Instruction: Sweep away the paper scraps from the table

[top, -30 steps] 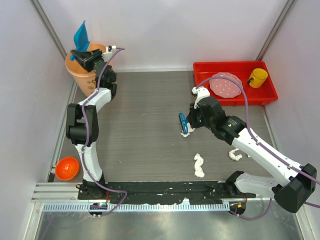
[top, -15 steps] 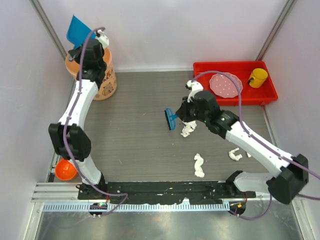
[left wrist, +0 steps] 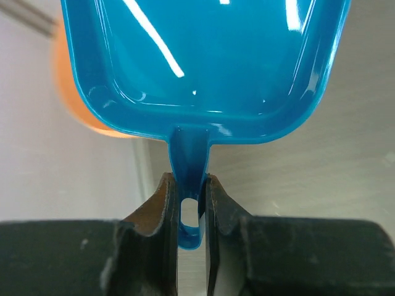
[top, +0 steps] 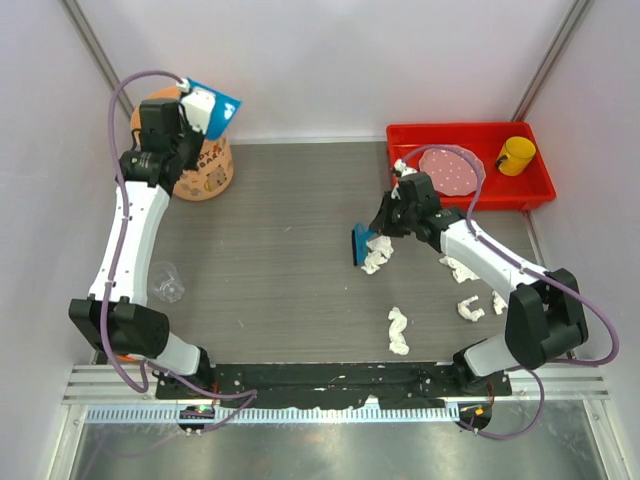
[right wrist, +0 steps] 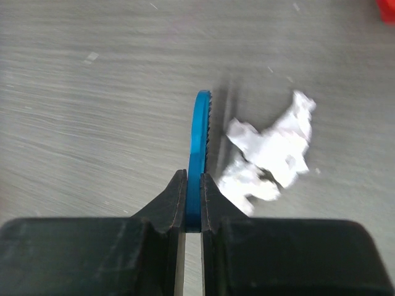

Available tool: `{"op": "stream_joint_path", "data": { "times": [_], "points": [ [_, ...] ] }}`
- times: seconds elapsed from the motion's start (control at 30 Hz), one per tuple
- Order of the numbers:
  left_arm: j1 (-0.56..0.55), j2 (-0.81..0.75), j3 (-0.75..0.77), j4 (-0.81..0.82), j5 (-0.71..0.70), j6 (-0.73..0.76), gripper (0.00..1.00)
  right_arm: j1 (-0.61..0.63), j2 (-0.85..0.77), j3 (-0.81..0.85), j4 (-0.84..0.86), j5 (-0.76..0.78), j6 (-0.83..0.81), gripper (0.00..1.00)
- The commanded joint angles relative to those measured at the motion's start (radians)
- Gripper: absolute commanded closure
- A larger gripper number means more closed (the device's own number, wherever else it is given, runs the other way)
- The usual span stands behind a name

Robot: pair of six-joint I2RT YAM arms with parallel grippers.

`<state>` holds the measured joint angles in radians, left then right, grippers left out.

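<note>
My right pincer (right wrist: 193, 180) tight on the brush (right wrist: 199, 132) beside a paper scrap (right wrist: 271, 154), my left pincer (left wrist: 188, 184), far left of it, tight on the dustpan (left wrist: 203, 61) by its handle.

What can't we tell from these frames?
1. Orange bin contents: top view, the left arm and blue dustpan cover its mouth.
2. Dustpan's front lip: left wrist view, cut off by the top edge; the left tool grips only the handle.
3. Whether the blue brush touches the paper scrap: right wrist view, edge-on in the right tool, blurred.
4. Second scrap's extent: top view, the right forearm overlaps it.
</note>
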<state>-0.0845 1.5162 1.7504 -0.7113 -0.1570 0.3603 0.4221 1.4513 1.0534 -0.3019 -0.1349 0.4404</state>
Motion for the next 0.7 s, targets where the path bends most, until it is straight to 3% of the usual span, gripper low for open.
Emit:
{"op": "stream_joint_path", "data": {
  "times": [0.0,0.1,0.2,0.23,0.3,0.4,0.43,0.47,0.57,0.67],
  "points": [
    [-0.043,-0.080,-0.086,-0.114,0.247,-0.086,1.00,-0.022,-0.087,-0.072,-0.109,0.131,-0.032,0.99],
    [-0.118,-0.114,-0.193,-0.146,0.243,-0.049,1.00,-0.029,-0.187,-0.087,-0.184,0.192,-0.052,0.99],
    [-0.216,-0.154,-0.317,-0.140,0.232,0.003,1.00,-0.031,-0.293,-0.040,-0.191,0.023,-0.066,0.99],
    [-0.240,-0.163,-0.368,-0.137,0.232,0.012,1.00,-0.031,-0.313,-0.017,-0.187,-0.099,-0.069,0.99],
    [-0.287,-0.178,-0.402,-0.129,0.249,0.031,1.00,-0.031,-0.354,0.086,-0.230,-0.124,-0.094,0.99],
    [-0.293,-0.180,-0.437,-0.128,0.281,0.003,1.00,-0.031,-0.350,0.258,-0.438,0.129,-0.192,0.99],
    [-0.294,-0.177,-0.452,-0.134,0.293,0.002,1.00,-0.031,-0.324,0.288,-0.494,0.357,-0.225,0.99],
    [-0.297,-0.174,-0.460,-0.145,0.300,0.002,1.00,-0.031,-0.309,0.324,-0.596,0.448,-0.276,0.99],
    [-0.316,-0.146,-0.500,-0.174,0.333,0.017,1.00,-0.031,-0.247,0.317,-0.748,0.706,-0.337,0.99],
    [-0.368,-0.113,-0.555,-0.174,0.335,0.055,1.00,-0.035,-0.232,0.229,-0.770,0.959,-0.345,0.99]
  ]
}}
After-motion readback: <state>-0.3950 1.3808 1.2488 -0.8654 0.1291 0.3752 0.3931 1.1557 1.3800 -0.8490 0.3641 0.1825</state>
